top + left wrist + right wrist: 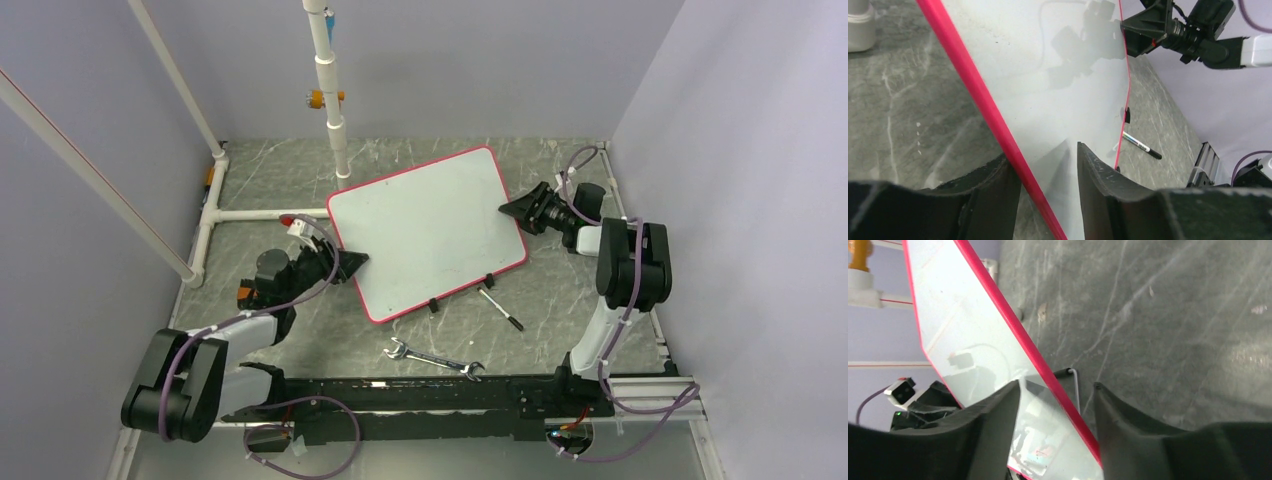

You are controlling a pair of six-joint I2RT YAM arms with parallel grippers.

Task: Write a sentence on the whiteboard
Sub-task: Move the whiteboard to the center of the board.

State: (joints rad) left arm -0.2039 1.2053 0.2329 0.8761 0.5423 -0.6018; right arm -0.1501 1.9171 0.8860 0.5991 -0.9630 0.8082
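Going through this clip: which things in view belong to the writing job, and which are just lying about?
Belongs to the job:
- whiteboard, no writing visible on it
- black marker, lying by its near edge
- left gripper and right gripper, each straddling the board's rim

Just lying about:
- wrench, loose in front of the board
- white pipe frame at the back

The whiteboard (425, 225) is white with a red-pink rim (460, 287) and black feet (434, 304). The surface (560, 300) is grey, marbled with pale veins. Left claw (352, 258) and right claw (508, 209) are black. The marker (500, 309) is black and white, the wrench (433, 360) silver, the pipe (325, 70) white with an orange fitting (325, 98).
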